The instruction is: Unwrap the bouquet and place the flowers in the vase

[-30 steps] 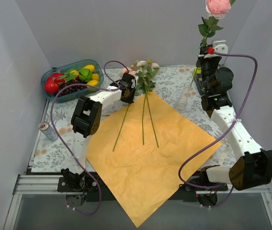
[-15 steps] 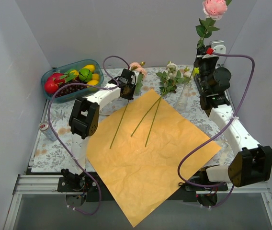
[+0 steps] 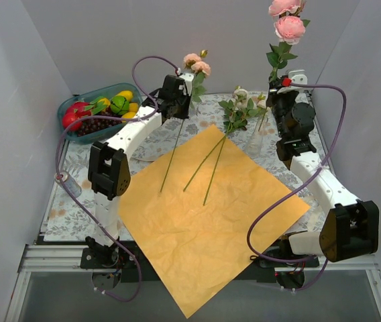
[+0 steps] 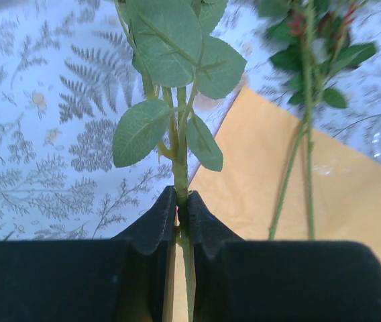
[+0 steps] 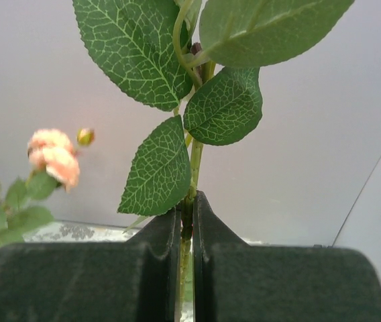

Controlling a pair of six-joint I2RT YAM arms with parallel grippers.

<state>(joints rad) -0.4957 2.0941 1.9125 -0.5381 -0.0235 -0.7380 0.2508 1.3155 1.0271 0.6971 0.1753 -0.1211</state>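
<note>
The bouquet lies undone: its orange paper wrapper (image 3: 204, 221) is spread flat on the table. Two flowers (image 3: 239, 111) lie across the wrapper's far corner, with their stems (image 4: 298, 168) on the paper. My left gripper (image 3: 179, 92) (image 4: 182, 204) is shut on the stem of a peach-pink rose (image 3: 196, 64), held upright with its stem end trailing onto the paper. My right gripper (image 3: 281, 86) (image 5: 187, 204) is shut on the stem of a tall pink rose (image 3: 289, 27), held upright at the back right. The clear vase (image 3: 257, 137) stands just below and left of that gripper.
A teal bowl (image 3: 76, 134) of fruit sits at the back left. A drinks can (image 3: 66, 181) lies near the left edge. Grey walls close in on both sides and the back. Purple cables loop over both arms.
My left gripper has lifted one rose off the paper, up and toward the back. The two other flowers have swung to the right. The right arm has shifted slightly left with its rose.
</note>
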